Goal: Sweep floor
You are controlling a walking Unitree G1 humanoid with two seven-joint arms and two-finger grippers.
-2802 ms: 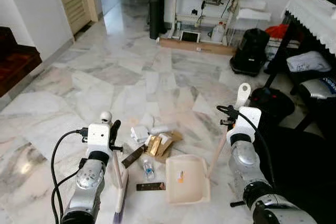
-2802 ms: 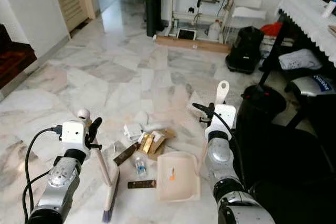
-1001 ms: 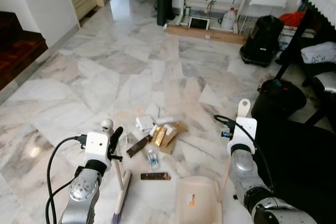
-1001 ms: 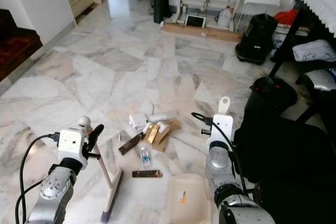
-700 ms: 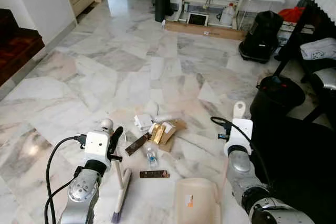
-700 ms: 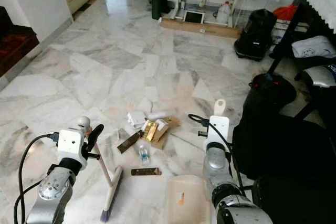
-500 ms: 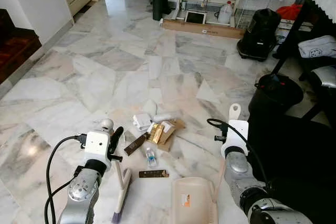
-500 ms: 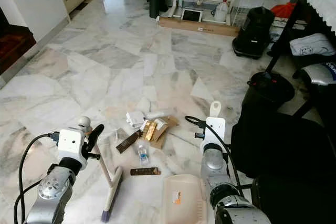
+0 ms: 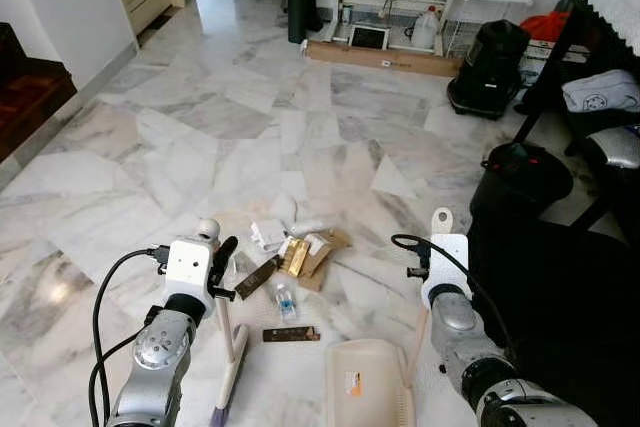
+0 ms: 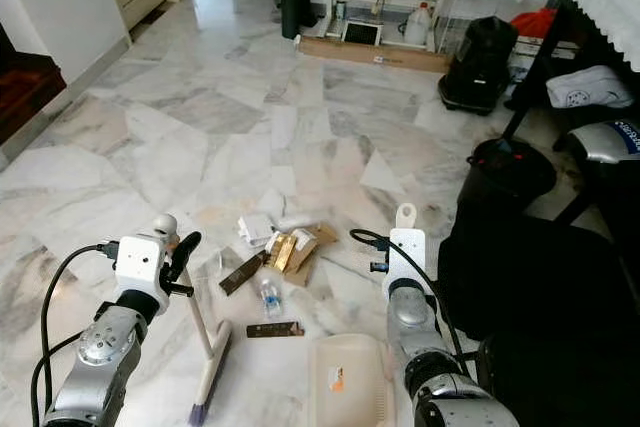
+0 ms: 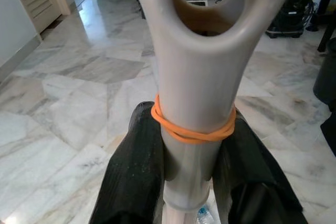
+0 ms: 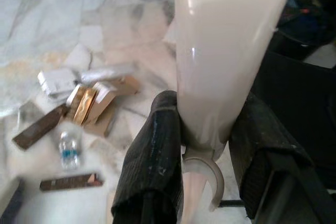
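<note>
Broom and dustpan in my grip beside a litter pile on the marble floor (image 9: 150, 137).

My left gripper (image 11: 189, 166) is clamped on the broom (image 9: 229, 367) handle; my right gripper (image 12: 210, 150) is clamped on the dustpan (image 9: 362, 387) handle. The litter pile (image 9: 295, 252), a small bottle (image 9: 285, 299) and a dark wrapper (image 9: 291, 334) lie between broom and pan.
</note>
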